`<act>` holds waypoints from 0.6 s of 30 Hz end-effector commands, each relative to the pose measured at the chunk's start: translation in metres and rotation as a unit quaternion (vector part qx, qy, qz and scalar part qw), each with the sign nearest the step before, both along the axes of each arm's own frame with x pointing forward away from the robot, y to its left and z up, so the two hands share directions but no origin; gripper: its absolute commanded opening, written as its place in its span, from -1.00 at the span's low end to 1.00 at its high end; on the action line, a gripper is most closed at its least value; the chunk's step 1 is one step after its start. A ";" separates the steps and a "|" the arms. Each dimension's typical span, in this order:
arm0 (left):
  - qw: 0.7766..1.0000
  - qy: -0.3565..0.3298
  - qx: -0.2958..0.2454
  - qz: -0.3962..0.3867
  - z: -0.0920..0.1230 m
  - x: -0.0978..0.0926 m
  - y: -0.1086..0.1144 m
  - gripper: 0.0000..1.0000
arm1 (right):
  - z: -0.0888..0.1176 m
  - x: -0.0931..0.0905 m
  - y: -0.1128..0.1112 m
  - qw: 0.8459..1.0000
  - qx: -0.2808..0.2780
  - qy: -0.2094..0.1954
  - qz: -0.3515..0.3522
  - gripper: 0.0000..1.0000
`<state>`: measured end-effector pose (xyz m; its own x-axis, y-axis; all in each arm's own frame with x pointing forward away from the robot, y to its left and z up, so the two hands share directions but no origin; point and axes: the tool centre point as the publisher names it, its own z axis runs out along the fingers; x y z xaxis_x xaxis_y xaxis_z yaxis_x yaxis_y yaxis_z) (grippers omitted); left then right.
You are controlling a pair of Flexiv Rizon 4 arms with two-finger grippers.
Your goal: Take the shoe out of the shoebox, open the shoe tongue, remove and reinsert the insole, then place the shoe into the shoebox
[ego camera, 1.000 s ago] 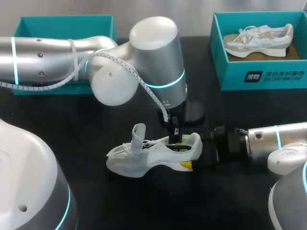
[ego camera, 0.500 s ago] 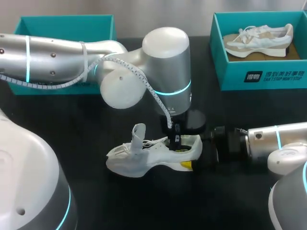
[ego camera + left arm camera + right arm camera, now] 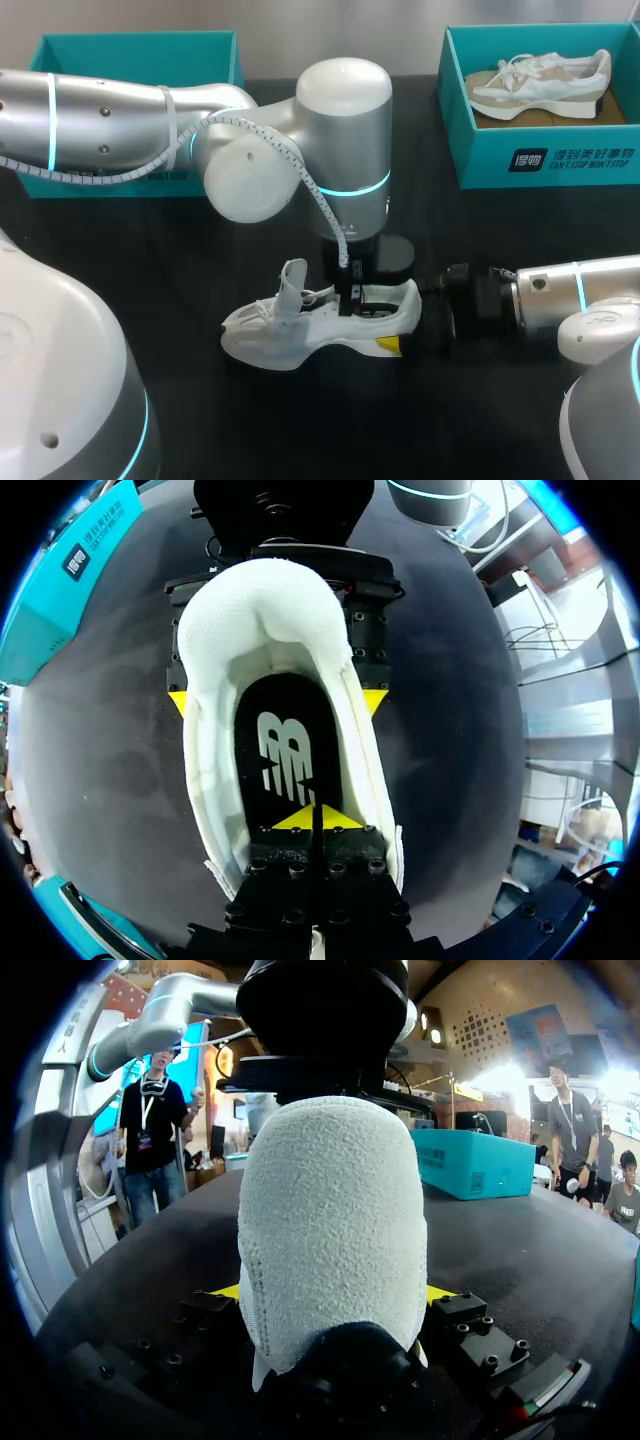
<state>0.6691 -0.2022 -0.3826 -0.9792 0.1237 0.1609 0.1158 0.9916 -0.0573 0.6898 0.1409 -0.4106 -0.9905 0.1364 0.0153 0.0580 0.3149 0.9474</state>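
Observation:
A white shoe (image 3: 300,332) lies on its sole on the black table, tongue (image 3: 290,280) standing up. Its black insole (image 3: 285,755) lies flat inside. My left gripper (image 3: 355,297) comes down from above into the shoe's opening; it is shut, with its yellow tips (image 3: 312,818) together over the insole's middle. My right gripper (image 3: 398,320) comes in level from the right and clasps the heel (image 3: 330,1220) from both sides. Both of its yellow tips show beside the heel in the left wrist view.
An open teal shoebox (image 3: 480,150) at the back right holds a second white shoe (image 3: 540,85). Another teal box (image 3: 60,50) stands at the back left, partly behind my left arm. Bare black table lies in front of the shoe.
My left arm has shifted right and its shut gripper has come lower, into the shoe's opening and a little toward the toe. Shoe and right gripper stay in place.

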 end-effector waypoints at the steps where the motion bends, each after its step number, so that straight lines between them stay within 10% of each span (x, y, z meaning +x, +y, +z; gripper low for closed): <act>1: 1.000 0.001 -0.001 -0.001 0.001 -0.004 0.008 -1.00 | 0.000 0.000 0.000 1.000 -0.002 0.001 0.000 -1.00; 18: 1.000 0.007 -0.005 0.009 0.002 -0.003 0.015 -1.00 | 0.000 0.000 0.000 1.000 -0.002 0.001 0.000 -1.00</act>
